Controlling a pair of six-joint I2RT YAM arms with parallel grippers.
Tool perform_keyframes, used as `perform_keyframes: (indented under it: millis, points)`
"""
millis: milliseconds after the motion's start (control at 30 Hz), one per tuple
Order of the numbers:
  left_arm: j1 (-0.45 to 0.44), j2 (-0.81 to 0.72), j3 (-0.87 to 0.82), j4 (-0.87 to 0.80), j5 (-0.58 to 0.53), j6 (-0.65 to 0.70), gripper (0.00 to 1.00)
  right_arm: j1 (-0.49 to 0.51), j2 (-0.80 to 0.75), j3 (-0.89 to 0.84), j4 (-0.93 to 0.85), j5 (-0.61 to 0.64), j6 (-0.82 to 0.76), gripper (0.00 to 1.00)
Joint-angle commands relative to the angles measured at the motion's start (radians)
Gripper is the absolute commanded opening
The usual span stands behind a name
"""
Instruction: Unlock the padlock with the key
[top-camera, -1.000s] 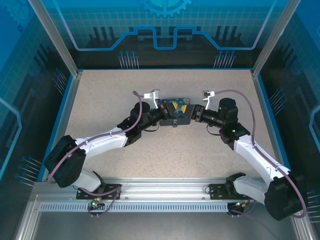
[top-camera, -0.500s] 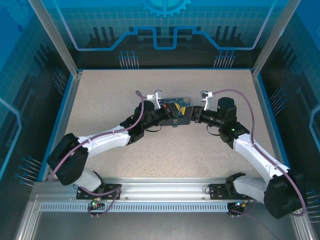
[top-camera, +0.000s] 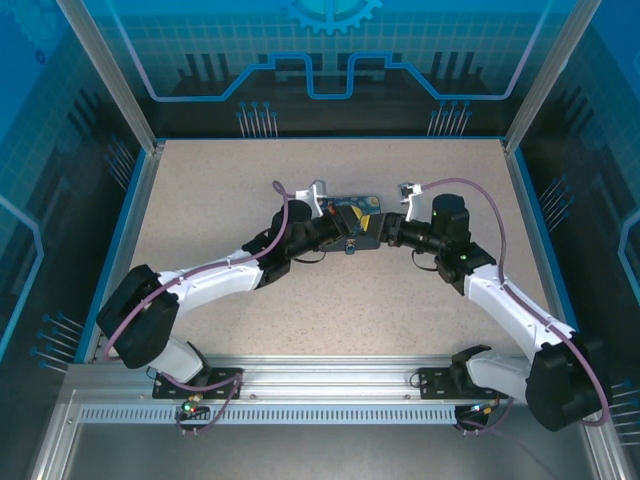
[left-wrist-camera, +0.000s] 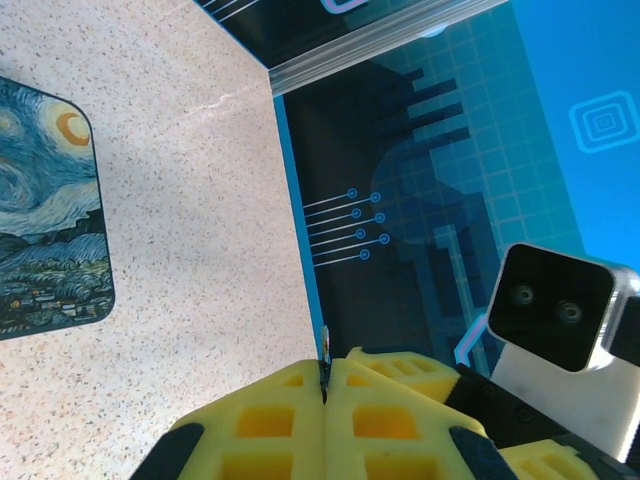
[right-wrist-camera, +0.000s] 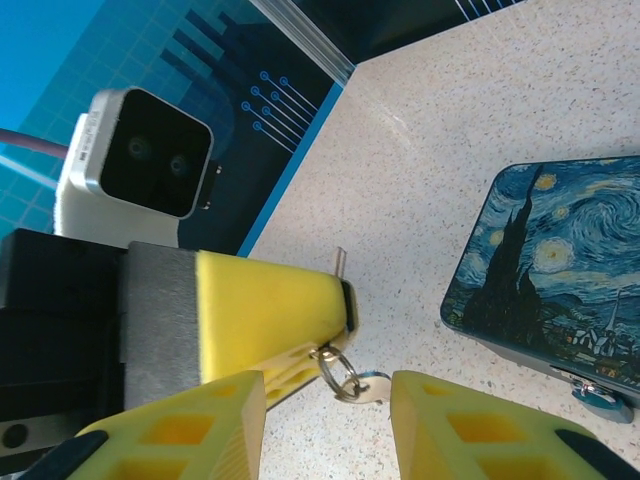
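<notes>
My left gripper (left-wrist-camera: 325, 372) is shut on the key (left-wrist-camera: 324, 362), a thin dark blade whose tip pokes out between the yellow pads. In the right wrist view that left finger (right-wrist-camera: 270, 305) holds the key (right-wrist-camera: 340, 262), and a small ring with a second silver key (right-wrist-camera: 368, 386) dangles from it. My right gripper (right-wrist-camera: 328, 388) stands open around that dangling ring. The padlock (right-wrist-camera: 601, 398), tiny and blue, hangs at the front of the starry-night box (right-wrist-camera: 550, 265). From above, both grippers (top-camera: 345, 230) (top-camera: 386, 232) meet over the box (top-camera: 357, 210).
The box (left-wrist-camera: 40, 220) lies on the speckled table (top-camera: 230, 190). Blue panel walls (top-camera: 330, 60) and a raised blue rim (top-camera: 135, 210) enclose the table. The right arm's wrist camera (left-wrist-camera: 555, 310) sits close beside my left fingers.
The left arm has pushed a little to the right and farther from its base, bringing its gripper closer to the right one. The right jaws have narrowed slightly.
</notes>
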Motion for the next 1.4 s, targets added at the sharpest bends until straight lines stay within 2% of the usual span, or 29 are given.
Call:
perform_keyframes:
  millis: [0, 900, 1067, 1233, 1367]
  points:
    - [-0.009, 0.005, 0.034, 0.010, 0.011, -0.018, 0.00, -0.009, 0.013, -0.006, 0.010, 0.000, -0.022, 0.38]
    - [-0.018, 0.026, 0.049, -0.007, 0.021, -0.027, 0.00, -0.008, 0.045, 0.043, 0.008, 0.005, -0.018, 0.27]
    - [-0.021, 0.029, 0.048, -0.012, 0.018, -0.028, 0.00, -0.008, 0.045, 0.048, 0.000, 0.005, -0.022, 0.19]
    - [-0.023, 0.030, 0.044, -0.016, 0.016, -0.026, 0.00, -0.008, 0.040, 0.054, -0.018, 0.016, -0.027, 0.00]
    - [-0.023, 0.028, 0.040, -0.009, 0.014, -0.018, 0.00, -0.008, 0.045, 0.061, -0.043, 0.016, -0.032, 0.00]
